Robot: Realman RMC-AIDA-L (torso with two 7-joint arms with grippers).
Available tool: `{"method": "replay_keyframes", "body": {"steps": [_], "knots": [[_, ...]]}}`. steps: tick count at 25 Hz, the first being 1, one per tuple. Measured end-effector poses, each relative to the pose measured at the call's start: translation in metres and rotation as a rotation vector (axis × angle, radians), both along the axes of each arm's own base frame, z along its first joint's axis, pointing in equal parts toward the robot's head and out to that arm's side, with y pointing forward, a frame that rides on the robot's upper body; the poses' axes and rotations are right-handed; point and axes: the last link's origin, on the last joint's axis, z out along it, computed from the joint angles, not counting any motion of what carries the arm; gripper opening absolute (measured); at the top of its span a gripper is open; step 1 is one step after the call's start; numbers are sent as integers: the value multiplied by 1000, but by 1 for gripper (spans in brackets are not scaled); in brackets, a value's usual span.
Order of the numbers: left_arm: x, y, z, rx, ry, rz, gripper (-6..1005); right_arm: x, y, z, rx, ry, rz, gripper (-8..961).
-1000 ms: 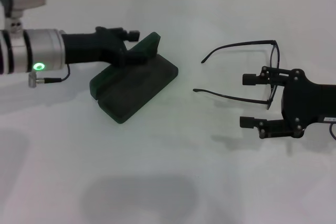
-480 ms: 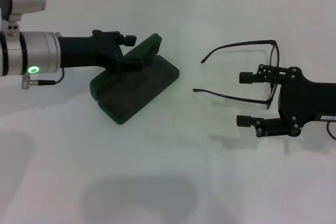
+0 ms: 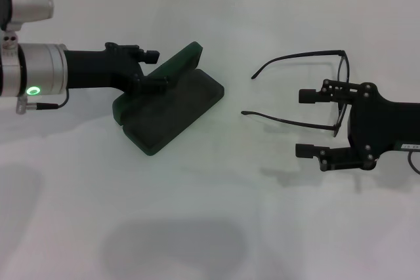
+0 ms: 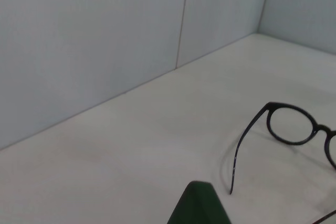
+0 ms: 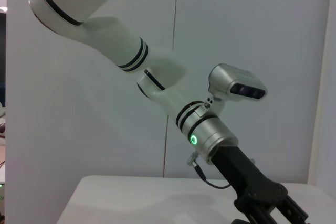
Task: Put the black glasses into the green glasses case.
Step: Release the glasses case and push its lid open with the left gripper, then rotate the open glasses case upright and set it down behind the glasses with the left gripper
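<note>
Right gripper [image 3: 307,122] hangs w/ fingers spread wide, nothing between them — upper finger overlaps the front frame of the black glasses [image 3: 308,90] in the head view, lower finger sits nearer the robot, clear of the frame. Glasses lie unfolded on the white table [image 3: 275,227], lenses on the right, both temple arms pointing left toward the green glasses case [image 3: 167,106]. Case lies open, close to the glasses, lid tilted up at its far side. Left gripper [image 3: 151,67] is at the lid's left edge, fingers parted a bit; can't tell if it touches the lid.

Risks, as I judge them:
- Frame is thin & flat on the table — a close from the side may pinch only one rim, or skid the glasses instead of lifting.
- Long temples stick out leftward; on the carry they could snag the case rim or lid & tip the case.
- If the left gripper lets the lid go it may drop shut before the glasses arrive.

Room: a little bare table between glasses and case, plus wide open space nearer the robot. Back wall [image 4: 94,40] is well beyond both.
</note>
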Motion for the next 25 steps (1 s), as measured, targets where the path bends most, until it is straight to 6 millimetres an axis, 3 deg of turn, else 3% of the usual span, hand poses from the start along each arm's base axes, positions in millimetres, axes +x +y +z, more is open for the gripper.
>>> {"method": "replay_keyframes", "body": {"steps": [9,14,17,25], "knots": [[-2,3,-5,-35,68,25,679,2,-1,1,11,-4,8,807],[8,3,-3,-28,10,-24,454,3,-2,1,14,-6,7,808],[10,2,-1,-23,7,-64,238,5,-4,1,20,-8,11,808],[11,-3,-1,-46,71,-215,212,11,-13,-1,17,-9,24,807]]}}
